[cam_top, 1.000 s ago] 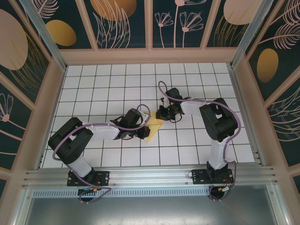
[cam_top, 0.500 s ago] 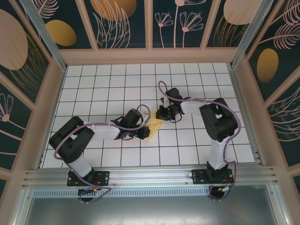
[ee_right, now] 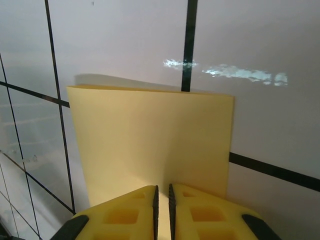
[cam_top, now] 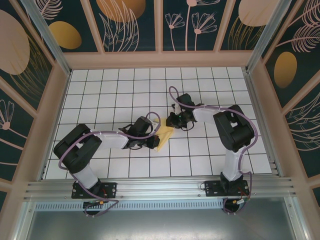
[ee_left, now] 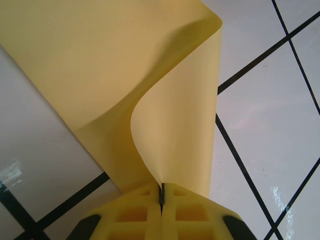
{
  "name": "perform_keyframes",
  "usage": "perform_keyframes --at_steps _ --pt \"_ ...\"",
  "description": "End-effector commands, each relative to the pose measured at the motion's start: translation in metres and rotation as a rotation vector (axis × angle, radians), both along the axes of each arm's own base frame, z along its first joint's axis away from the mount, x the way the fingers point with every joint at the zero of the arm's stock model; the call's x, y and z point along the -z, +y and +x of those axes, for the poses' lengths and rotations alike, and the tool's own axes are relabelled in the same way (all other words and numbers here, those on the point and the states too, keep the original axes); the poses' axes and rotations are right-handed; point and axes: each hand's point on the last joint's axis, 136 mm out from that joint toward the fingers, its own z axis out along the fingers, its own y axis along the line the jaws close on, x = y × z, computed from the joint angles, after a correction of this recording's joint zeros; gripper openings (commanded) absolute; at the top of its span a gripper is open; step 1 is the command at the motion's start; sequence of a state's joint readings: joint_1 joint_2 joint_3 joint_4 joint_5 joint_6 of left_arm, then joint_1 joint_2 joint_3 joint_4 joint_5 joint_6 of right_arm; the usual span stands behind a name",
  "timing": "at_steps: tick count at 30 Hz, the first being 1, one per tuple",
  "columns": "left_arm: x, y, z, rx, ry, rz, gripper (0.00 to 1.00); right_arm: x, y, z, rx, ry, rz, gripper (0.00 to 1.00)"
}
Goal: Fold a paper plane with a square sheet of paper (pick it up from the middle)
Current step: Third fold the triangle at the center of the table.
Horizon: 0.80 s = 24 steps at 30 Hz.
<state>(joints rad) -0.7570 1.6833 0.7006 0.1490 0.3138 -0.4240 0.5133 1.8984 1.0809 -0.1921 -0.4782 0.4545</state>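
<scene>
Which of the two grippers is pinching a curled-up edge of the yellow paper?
The left gripper, shut on the upcurled edge of the paper; in front of the right gripper the paper also stands up off the table.

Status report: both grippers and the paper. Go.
Left gripper shut on sheet, sheet curled. Right gripper at sheet's edge, jaws a slit apart, grip unclear. Nothing blocking.

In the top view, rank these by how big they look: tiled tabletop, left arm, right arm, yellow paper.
1. tiled tabletop, largest by far.
2. left arm and right arm: they look about alike, so I won't rank one above the other.
3. yellow paper, smallest.
</scene>
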Motion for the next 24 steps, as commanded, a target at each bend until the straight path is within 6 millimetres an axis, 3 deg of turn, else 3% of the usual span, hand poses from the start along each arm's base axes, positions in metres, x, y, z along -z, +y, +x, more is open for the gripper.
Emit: perform_keyframes --at_steps 1,6,9,15,24 --pt "0.005 0.001 0.0 -0.003 0.016 -0.003 0.05 -0.035 -0.008 0.004 0.053 -0.08 -0.002 0.19" --pt "0.006 0.002 -0.001 -0.002 0.017 -0.004 0.05 -0.051 -0.01 -0.013 0.074 -0.095 0.065 0.14" --pt "0.004 0.002 -0.001 -0.002 0.017 -0.005 0.05 -0.055 0.002 -0.034 0.04 -0.06 0.162 0.1" --pt "0.003 0.002 -0.001 0.001 0.013 -0.004 0.05 -0.041 0.022 -0.058 -0.009 -0.009 0.184 0.08" --pt "0.004 0.001 -0.002 0.007 0.017 -0.004 0.06 -0.015 0.021 -0.06 0.005 0.05 0.163 0.08"
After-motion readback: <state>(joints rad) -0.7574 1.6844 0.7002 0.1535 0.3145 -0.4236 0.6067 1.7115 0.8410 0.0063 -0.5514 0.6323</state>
